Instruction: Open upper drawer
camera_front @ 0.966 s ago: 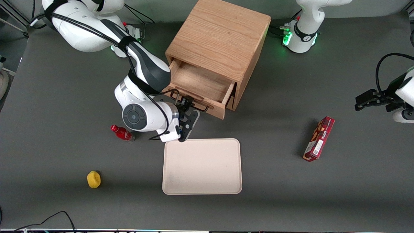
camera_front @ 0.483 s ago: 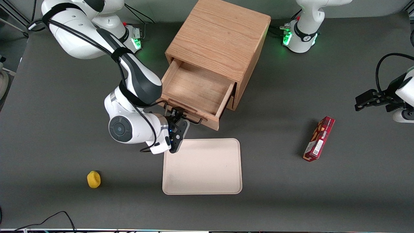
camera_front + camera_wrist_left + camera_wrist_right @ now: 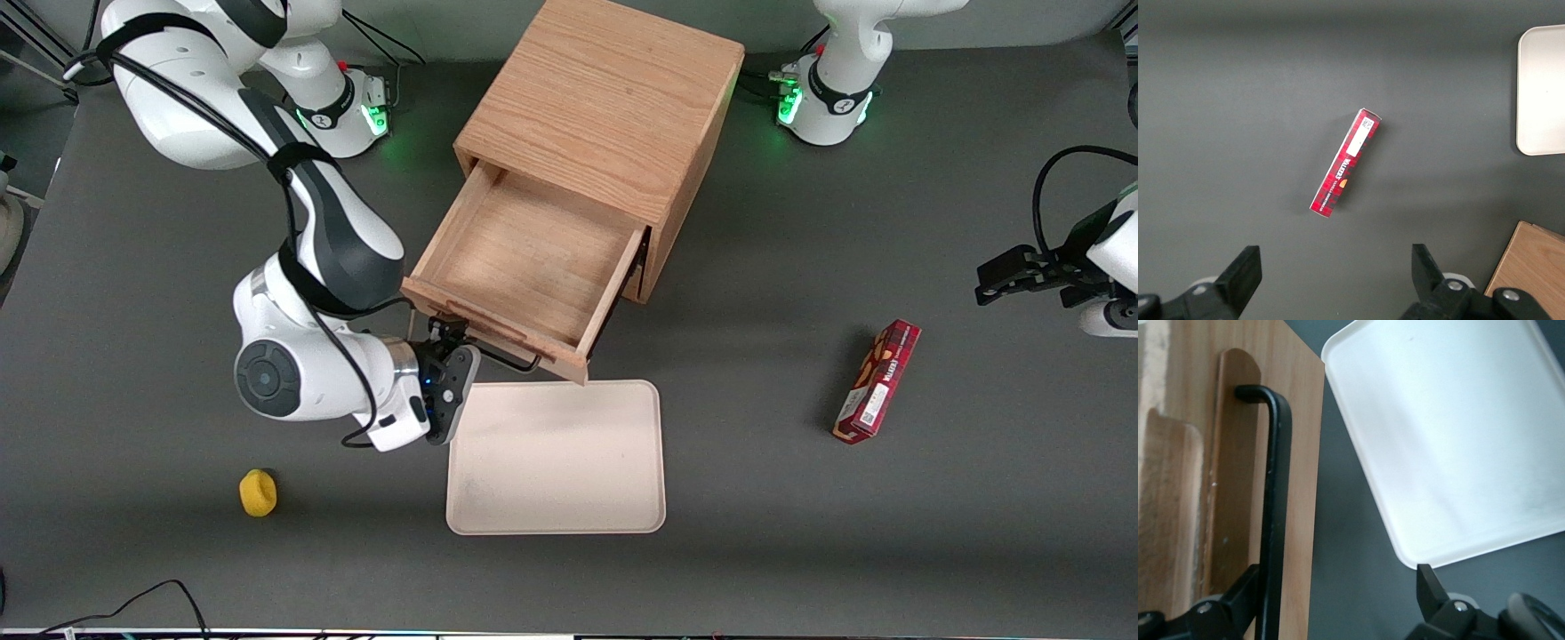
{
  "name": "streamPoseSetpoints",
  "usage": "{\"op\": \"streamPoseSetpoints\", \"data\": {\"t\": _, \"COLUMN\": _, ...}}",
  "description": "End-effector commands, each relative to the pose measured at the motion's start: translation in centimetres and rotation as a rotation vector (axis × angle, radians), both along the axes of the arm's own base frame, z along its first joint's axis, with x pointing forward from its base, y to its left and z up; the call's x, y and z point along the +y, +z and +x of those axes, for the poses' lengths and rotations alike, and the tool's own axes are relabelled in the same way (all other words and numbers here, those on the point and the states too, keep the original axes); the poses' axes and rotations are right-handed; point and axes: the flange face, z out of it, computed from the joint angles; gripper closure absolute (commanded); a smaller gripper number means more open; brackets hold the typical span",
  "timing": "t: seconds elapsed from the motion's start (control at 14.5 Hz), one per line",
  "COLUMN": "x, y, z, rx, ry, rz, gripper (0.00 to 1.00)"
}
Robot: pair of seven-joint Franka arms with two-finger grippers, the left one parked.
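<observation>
**R:** Dark grey tabletop point(image 3: 800, 551), oak cabinet point(image 3: 605, 98) standing on it. We note the upper drawer point(image 3: 524, 258) drawn far out of the cabinet toward the front camera. Its front panel is just beside the cream tray point(image 3: 556, 458), and its inside shows bare wood.

**K:** Handling?

**R:** We judge it rigid and fairly light, since it is empty. It should slide along its runners only, so any pull must stay in line with them or the box may bind. The best hold is the black wire handle point(image 3: 1275, 507), mounted on the wooden pull strip point(image 3: 1231, 473). The bar is thin, stiff and probably slick.

**K:** Tool?

**R:** The gripper point(image 3: 447, 342) sits at the drawer front, at the working arm's end of the handle. Its fingers point(image 3: 1429, 583) are spread wide. The bar runs between them close to one finger, hooked and not clamped. Nothing is pinched.
</observation>
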Motion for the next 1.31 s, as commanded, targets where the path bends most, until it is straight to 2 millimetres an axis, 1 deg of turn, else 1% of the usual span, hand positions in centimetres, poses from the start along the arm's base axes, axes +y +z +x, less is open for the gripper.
{"op": "streamPoseSetpoints", "data": {"t": 0.0, "x": -0.9, "y": 1.6, "z": 1.7, "rx": -0.045, "ry": 0.007, "rz": 0.02, "gripper": 0.0}}
{"op": "streamPoseSetpoints", "data": {"t": 0.07, "x": -1.1, "y": 2.8, "z": 1.9, "rx": -0.061, "ry": -0.002, "rz": 0.024, "gripper": 0.0}}
{"op": "streamPoseSetpoints", "data": {"t": 0.14, "x": -1.4, "y": 4.6, "z": 1.7, "rx": -0.07, "ry": -0.001, "rz": 0.026, "gripper": 0.0}}
{"op": "streamPoseSetpoints", "data": {"t": 0.21, "x": -1.5, "y": 7.2, "z": 1.3, "rx": -0.086, "ry": -0.007, "rz": 0.024, "gripper": 0.0}}
{"op": "streamPoseSetpoints", "data": {"t": 0.28, "x": -1.7, "y": 10.9, "z": 0.3, "rx": -0.11, "ry": -0.053, "rz": 0.012, "gripper": 0.0}}
{"op": "streamPoseSetpoints", "data": {"t": 0.34, "x": -2.0, "y": 15.3, "z": -0.8, "rx": -0.145, "ry": -0.146, "rz": 0.0, "gripper": 0.0}}
{"op": "streamPoseSetpoints", "data": {"t": 0.41, "x": -2.2, "y": 18.8, "z": -2.0, "rx": -0.154, "ry": -0.269, "rz": -0.009, "gripper": 0.0}}
{"op": "streamPoseSetpoints", "data": {"t": 0.48, "x": -2.3, "y": 20.6, "z": -3.1, "rx": -0.127, "ry": -0.382, "rz": -0.038, "gripper": 0.0}}
{"op": "streamPoseSetpoints", "data": {"t": 0.55, "x": -3.0, "y": 22.8, "z": -4.3, "rx": -0.104, "ry": -0.502, "rz": -0.073, "gripper": 0.0}}
{"op": "streamPoseSetpoints", "data": {"t": 0.62, "x": -3.9, "y": 24.8, "z": -5.2, "rx": -0.094, "ry": -0.63, "rz": -0.095, "gripper": 0.0}}
{"op": "streamPoseSetpoints", "data": {"t": 0.69, "x": -4.9, "y": 26.5, "z": -6.2, "rx": -0.089, "ry": -0.719, "rz": -0.127, "gripper": 0.0}}
{"op": "streamPoseSetpoints", "data": {"t": 0.76, "x": -5.9, "y": 27.6, "z": -7.1, "rx": -0.084, "ry": -0.761, "rz": -0.162, "gripper": 0.0}}
{"op": "streamPoseSetpoints", "data": {"t": 0.83, "x": -7.2, "y": 27.5, "z": -7.9, "rx": -0.027, "ry": -0.775, "rz": -0.216, "gripper": 0.0}}
{"op": "streamPoseSetpoints", "data": {"t": 0.9, "x": -9.5, "y": 27.1, "z": -8.8, "rx": 0.045, "ry": -0.781, "rz": -0.306, "gripper": 0.0}}
{"op": "streamPoseSetpoints", "data": {"t": 0.97, "x": -11.7, "y": 27.8, "z": -10.4, "rx": 0.084, "ry": -0.796, "rz": -0.39, "gripper": 0.0}}
{"op": "streamPoseSetpoints", "data": {"t": 1.03, "x": -13.3, "y": 28.1, "z": -11.5, "rx": 0.093, "ry": -0.826, "rz": -0.451, "gripper": 0.0}}
{"op": "streamPoseSetpoints", "data": {"t": 1.17, "x": -14.5, "y": 27.3, "z": -13.8, "rx": 0.132, "ry": -0.927, "rz": -0.521, "gripper": 0.0}}
{"op": "streamPoseSetpoints", "data": {"t": 1.24, "x": -15.6, "y": 26.3, "z": -14.9, "rx": 0.142, "ry": -1.003, "rz": -0.544, "gripper": 0.0}}
